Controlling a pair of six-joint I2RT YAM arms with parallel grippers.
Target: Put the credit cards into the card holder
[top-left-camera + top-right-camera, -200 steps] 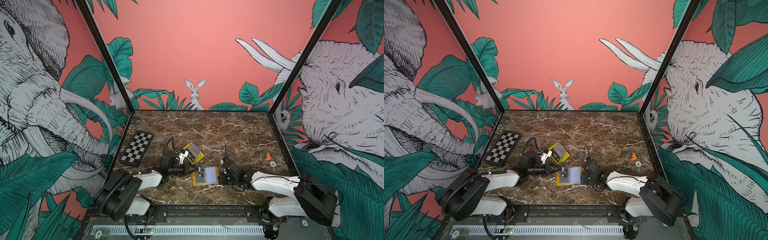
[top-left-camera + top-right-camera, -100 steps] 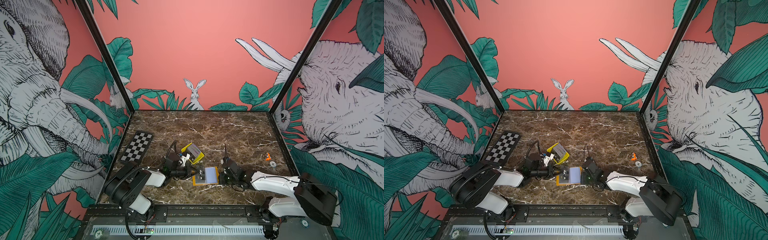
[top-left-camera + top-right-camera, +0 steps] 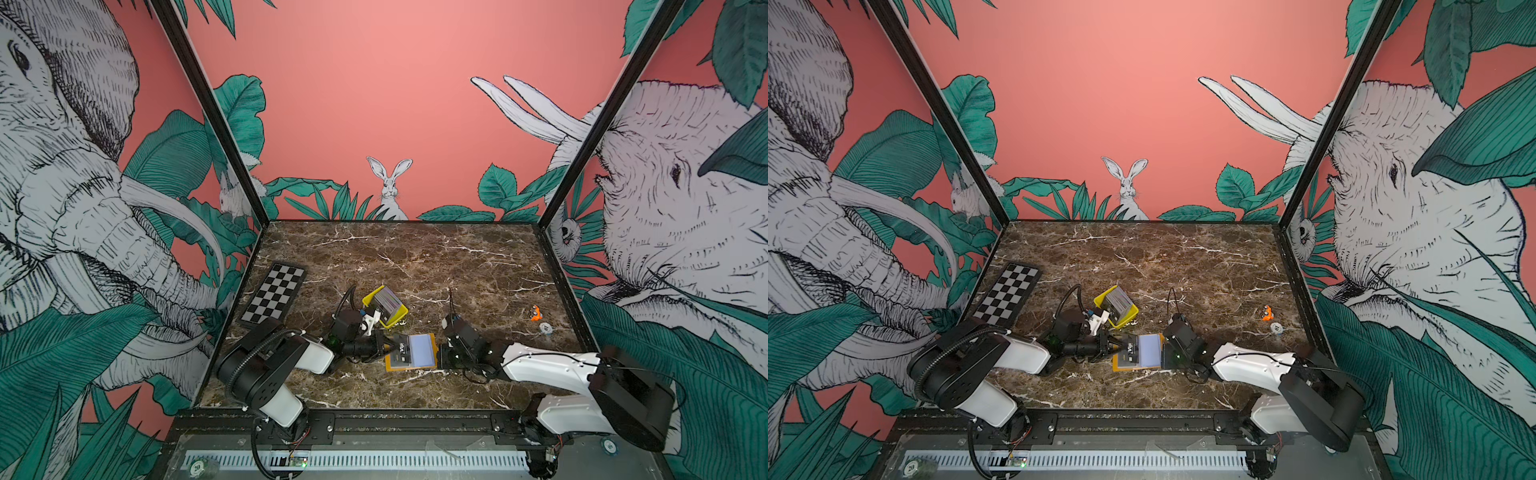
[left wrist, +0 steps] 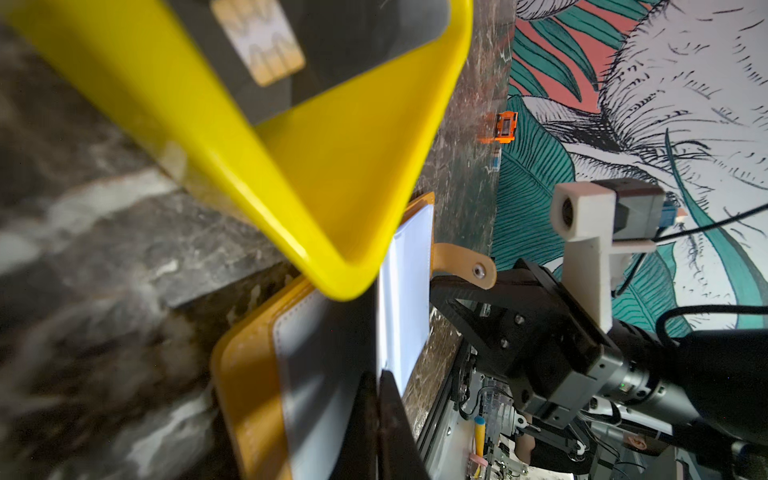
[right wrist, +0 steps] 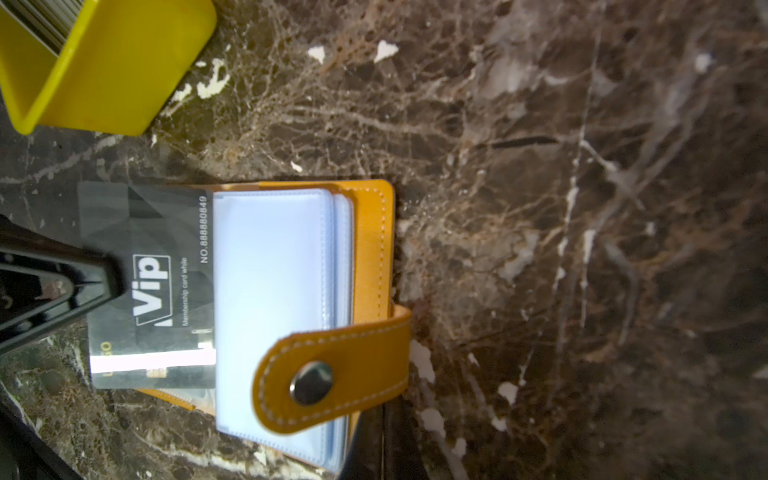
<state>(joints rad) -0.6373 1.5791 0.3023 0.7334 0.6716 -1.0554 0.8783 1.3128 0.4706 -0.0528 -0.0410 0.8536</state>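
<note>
Currently the card holder [image 5: 370,249] lies open and flat on the marble table [image 3: 415,257], near the front edge and between the two arms in both top views [image 3: 390,365] [image 3: 1119,365]. Left gripper [image 5: 104,282]: jaws closed on the outer long edge of one credit card [image 5: 149,282], black face with white "VIP" lettering up. The card's far edge only reaches the edge of the top clear sleeve [image 5: 270,291]; almost all of it shows outside the sleeve. Right gripper [image 3: 442,357]: jaws closed, tips at the opposite edge of the holder, beside the snap tab [image 5: 332,374]. The tab curls up over the sleeves. Cannot tell whether the right tips pinch the holder or only rest against it. The stack of cards [image 3: 384,301] stands on edge in the yellow tray [image 3: 392,320], just behind the holder and close to the left wrist. The checkerboard plate [image 3: 274,299] lies at the left side of the table, well apart from the holder. A small orange object [image 3: 535,312] sits near the right wall.
</note>
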